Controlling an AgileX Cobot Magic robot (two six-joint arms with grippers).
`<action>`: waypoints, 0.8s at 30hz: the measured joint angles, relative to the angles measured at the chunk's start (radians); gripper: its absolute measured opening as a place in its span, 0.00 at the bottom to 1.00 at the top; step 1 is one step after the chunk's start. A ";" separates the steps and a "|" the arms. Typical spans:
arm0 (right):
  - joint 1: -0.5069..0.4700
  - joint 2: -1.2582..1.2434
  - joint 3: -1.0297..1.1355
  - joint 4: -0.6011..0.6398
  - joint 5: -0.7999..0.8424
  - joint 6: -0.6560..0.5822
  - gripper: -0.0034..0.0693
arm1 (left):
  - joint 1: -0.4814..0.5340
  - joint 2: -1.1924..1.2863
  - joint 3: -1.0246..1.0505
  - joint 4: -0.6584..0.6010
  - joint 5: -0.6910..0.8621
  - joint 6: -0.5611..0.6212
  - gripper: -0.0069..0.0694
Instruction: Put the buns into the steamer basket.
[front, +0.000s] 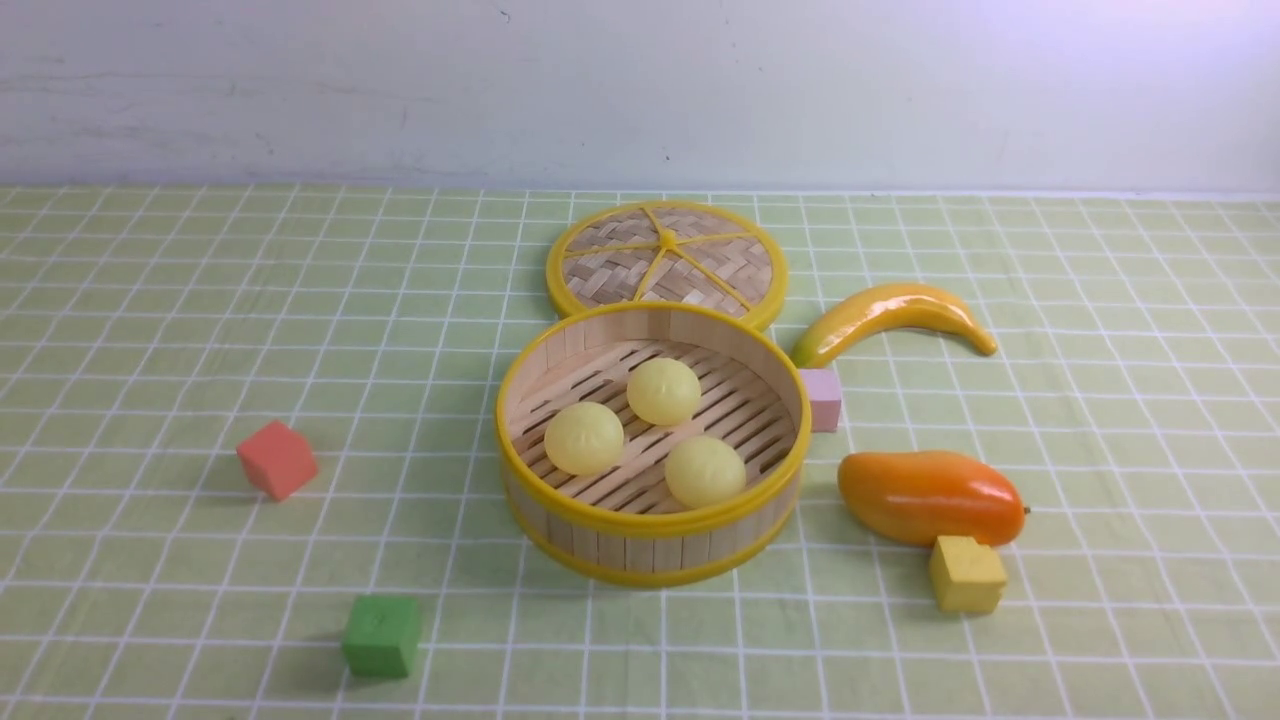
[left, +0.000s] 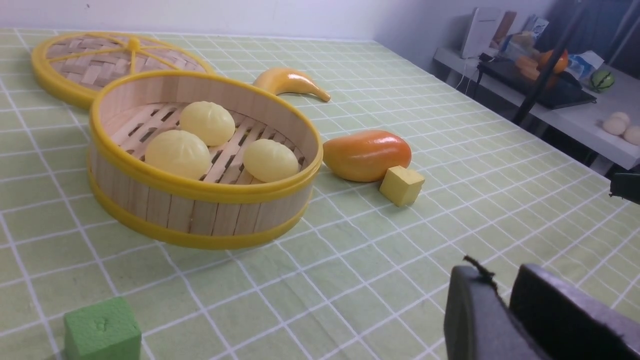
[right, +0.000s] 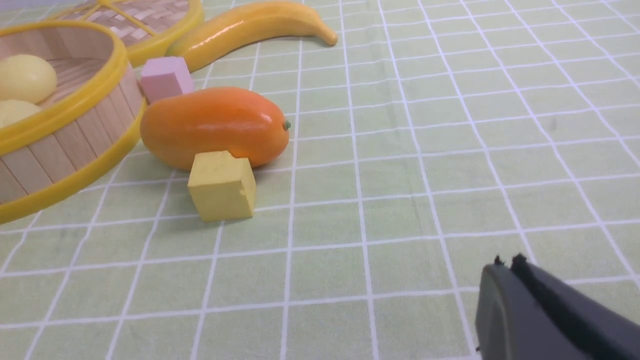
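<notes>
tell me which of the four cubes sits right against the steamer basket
The pink cube: it rests against the steamer basket on the banana's side. The red, green and yellow cubes all stand clear of it.

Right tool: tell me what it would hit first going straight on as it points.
The shut right tool aims over bare checked green cloth; the way looks free. The yellow foam cube and glossy orange mango sit off to one side, though depth is unclear.
</notes>
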 joint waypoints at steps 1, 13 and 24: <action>0.000 0.000 0.000 0.000 0.000 0.000 0.03 | 0.000 0.000 0.000 0.002 -0.002 0.001 0.23; 0.000 -0.001 0.000 0.000 0.001 0.000 0.04 | 0.476 -0.103 0.021 0.090 -0.001 -0.051 0.07; 0.000 -0.001 0.000 0.000 0.002 0.000 0.05 | 0.656 -0.219 0.215 0.122 0.188 -0.247 0.07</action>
